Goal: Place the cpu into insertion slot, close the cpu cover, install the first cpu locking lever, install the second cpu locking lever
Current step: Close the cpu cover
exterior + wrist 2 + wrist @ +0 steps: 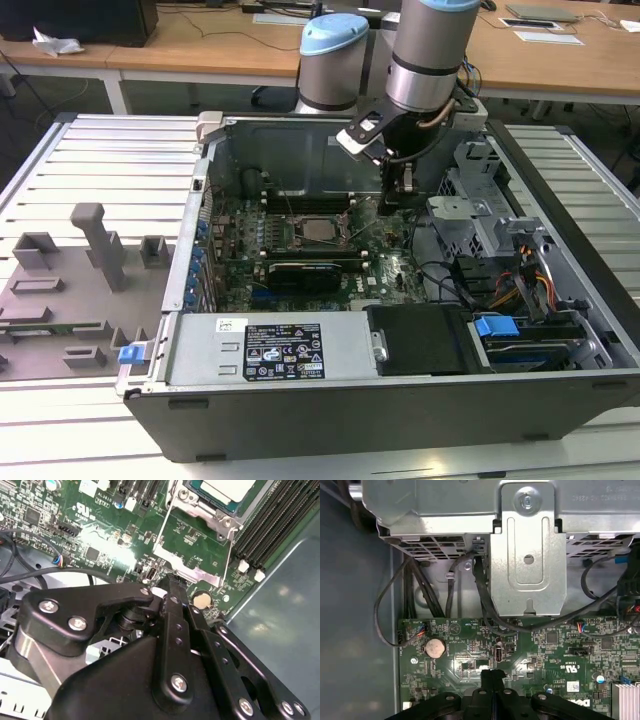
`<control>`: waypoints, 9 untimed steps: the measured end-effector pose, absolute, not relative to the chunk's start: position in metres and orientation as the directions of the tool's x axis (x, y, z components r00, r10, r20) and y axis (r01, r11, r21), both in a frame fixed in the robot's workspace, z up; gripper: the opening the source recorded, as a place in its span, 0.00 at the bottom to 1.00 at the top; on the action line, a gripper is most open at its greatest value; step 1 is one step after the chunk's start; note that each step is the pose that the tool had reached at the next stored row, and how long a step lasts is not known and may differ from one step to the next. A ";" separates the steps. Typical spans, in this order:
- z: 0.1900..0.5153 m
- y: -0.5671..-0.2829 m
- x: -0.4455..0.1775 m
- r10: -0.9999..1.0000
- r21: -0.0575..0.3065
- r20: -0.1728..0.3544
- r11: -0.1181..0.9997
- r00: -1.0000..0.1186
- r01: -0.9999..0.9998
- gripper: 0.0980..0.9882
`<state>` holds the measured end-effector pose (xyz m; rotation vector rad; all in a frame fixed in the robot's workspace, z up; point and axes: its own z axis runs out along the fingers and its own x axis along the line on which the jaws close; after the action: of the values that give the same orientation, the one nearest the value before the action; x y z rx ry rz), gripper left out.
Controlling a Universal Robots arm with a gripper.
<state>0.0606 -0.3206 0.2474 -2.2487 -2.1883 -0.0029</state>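
Silvery cpu (227, 489) lies in the insertion slot (204, 509), apart from fingers (487, 681) pressed together

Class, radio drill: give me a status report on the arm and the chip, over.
Gripper shut, empty, low over the green board beside the socket. Chip seated in socket. Nothing seen between them.

- Exterior view: set high outside the open computer case (350, 425), angled down, far enough to take in the whole motherboard (385, 268).
- First wrist view: close above the motherboard, looking past the claw (493, 674) toward a metal bracket (527, 555) beyond the board's edge.
- Second wrist view: close above the motherboard, looking over the claw (170, 582) toward the insertion slot (200, 507).
- Both wrist views share the coin battery (434, 648) (201, 600) on the motherboard.
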 end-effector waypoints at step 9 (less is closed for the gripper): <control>0.247 -0.321 0.062 1.000 -0.062 0.013 -0.027 0.028 0.998 0.01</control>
<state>0.0616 -0.3206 0.2467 -2.2129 -2.1535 0.0522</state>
